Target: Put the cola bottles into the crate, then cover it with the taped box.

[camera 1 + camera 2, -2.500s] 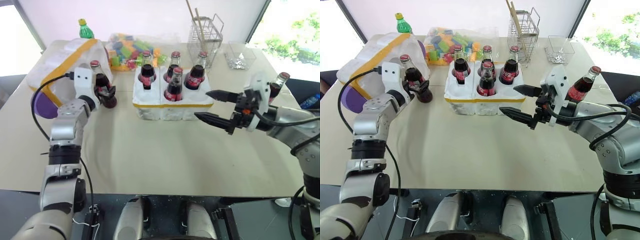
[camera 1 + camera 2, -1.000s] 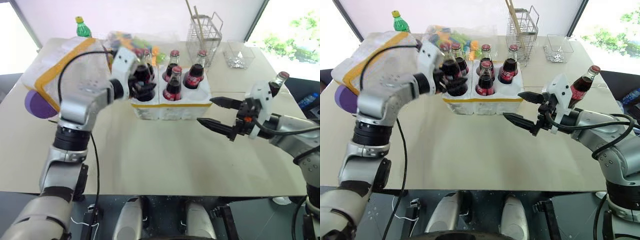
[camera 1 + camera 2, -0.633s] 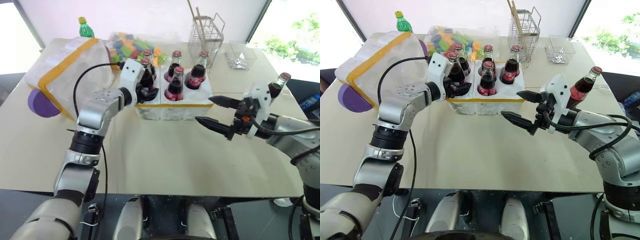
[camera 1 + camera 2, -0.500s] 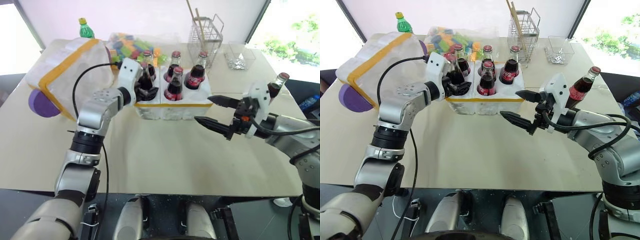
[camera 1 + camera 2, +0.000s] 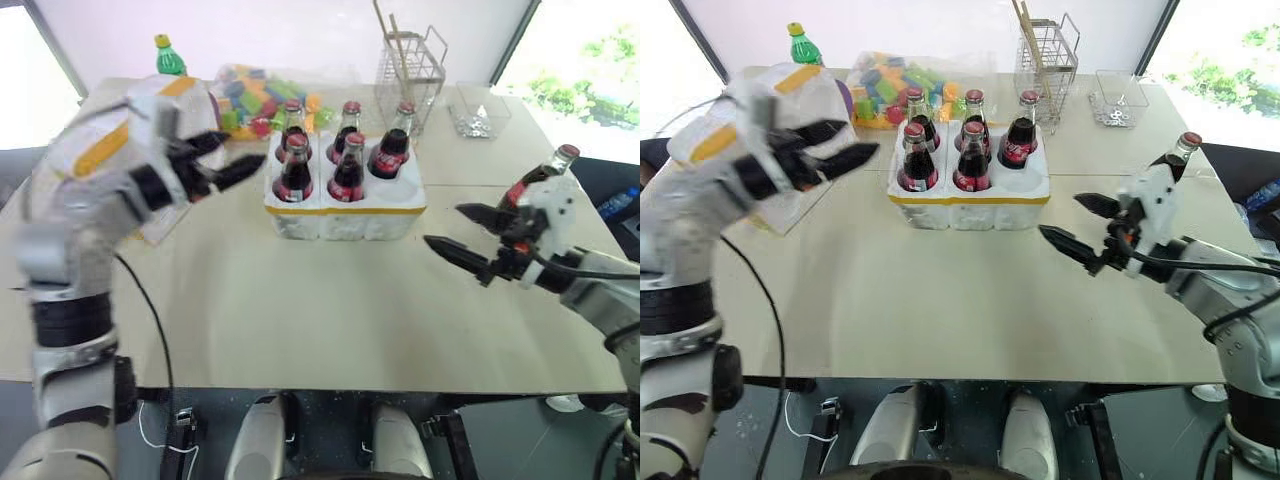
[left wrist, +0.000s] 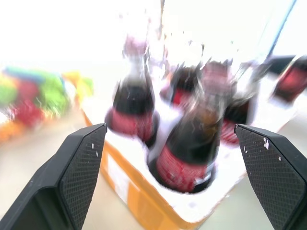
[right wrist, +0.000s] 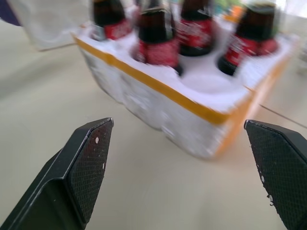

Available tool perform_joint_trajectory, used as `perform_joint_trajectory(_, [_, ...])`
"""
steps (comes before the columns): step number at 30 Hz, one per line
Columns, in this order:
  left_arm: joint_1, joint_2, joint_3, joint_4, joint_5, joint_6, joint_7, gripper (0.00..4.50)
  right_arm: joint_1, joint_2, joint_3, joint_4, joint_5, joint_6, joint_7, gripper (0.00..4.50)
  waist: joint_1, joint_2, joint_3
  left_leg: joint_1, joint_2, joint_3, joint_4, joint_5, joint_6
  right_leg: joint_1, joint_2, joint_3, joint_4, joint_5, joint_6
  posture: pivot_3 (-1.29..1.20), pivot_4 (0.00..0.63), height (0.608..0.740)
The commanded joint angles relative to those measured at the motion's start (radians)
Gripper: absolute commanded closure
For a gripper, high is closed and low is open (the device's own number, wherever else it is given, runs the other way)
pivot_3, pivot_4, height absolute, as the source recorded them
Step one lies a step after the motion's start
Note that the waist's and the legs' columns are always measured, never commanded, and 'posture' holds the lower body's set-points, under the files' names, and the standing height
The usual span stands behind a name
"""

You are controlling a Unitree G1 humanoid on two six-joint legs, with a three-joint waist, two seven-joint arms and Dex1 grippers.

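We see the desk (image 5: 940,300) carrying, from biggest down, the taped box (image 5: 735,130) at its left, partly hidden behind our left arm, then the crate (image 5: 968,195) at the middle with five cola bottles (image 5: 917,160) standing in its wells and the front right well bare. A wire basket (image 5: 1045,55), a bag of coloured blocks (image 5: 895,80) and a clear tray (image 5: 1120,100) line the far edge, with a green bottle (image 5: 800,45) behind the taped box. The sixth cola bottle (image 5: 1175,155) stands at the right edge, behind our right arm.

Our left arm is raised, blurred, left of the crate; the left gripper (image 5: 840,145) points toward the crate with its fingers spread wide and nothing between them. Our right arm reaches in low from the right; the right gripper (image 5: 1080,228) is also wide open and empty, well right of the crate.

Half a second ago the left gripper was at the crate's front left well around a bottle; now that bottle stands seated there and the gripper has pulled back and up. The right gripper has drifted rightward.
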Motion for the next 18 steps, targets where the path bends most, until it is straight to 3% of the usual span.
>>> perform_joint_trajectory(1, [0.065, 0.059, 0.013, -0.108, -0.141, 0.042, -0.129, 0.06, 0.043, 0.001, -0.074, 0.0, -0.008, -0.013, -0.018, 0.0, 0.0, 0.0, 0.0, 0.0, 0.0, 0.0, 0.0, 0.0, 0.0, 0.0, 0.0, 0.0, -0.001, 0.0, 0.0, 0.0, 0.15, 0.736])
perform_joint_trajectory(8, [0.2, 0.071, -0.209, -0.18, -0.036, -0.09, -0.207, 0.06, 0.013, 0.082, -0.068, 0.142, -0.189, -0.139, -0.193, 0.0, 0.0, 0.001, 0.0, 0.0, 0.0, 0.0, 0.0, -0.003, 0.004, 0.0, 0.001, 0.0, -0.002, -0.002, -0.003, 0.0, 0.15, 0.736])
perform_joint_trajectory(14, [0.157, -0.01, -0.351, -0.134, 0.071, -0.198, -0.18, 0.06, -0.135, 0.137, -0.093, 0.352, -0.264, -0.205, -0.323, 0.0, -0.002, 0.001, 0.0, 0.0, -0.002, 0.001, 0.0, 0.0, -0.001, 0.0, 0.001, 0.001, -0.002, -0.002, -0.003, 0.0, 0.15, 0.736])
perform_joint_trajectory(18, [0.126, -0.047, -0.386, -0.126, 0.091, -0.227, -0.181, 0.06, -0.211, 0.138, -0.074, 0.457, -0.292, -0.246, -0.331, 0.0, -0.003, 0.002, 0.0, 0.0, -0.002, 0.001, -0.001, 0.0, -0.001, 0.0, 0.001, 0.001, -0.002, 0.0, 0.0, 0.0, 0.15, 0.736])
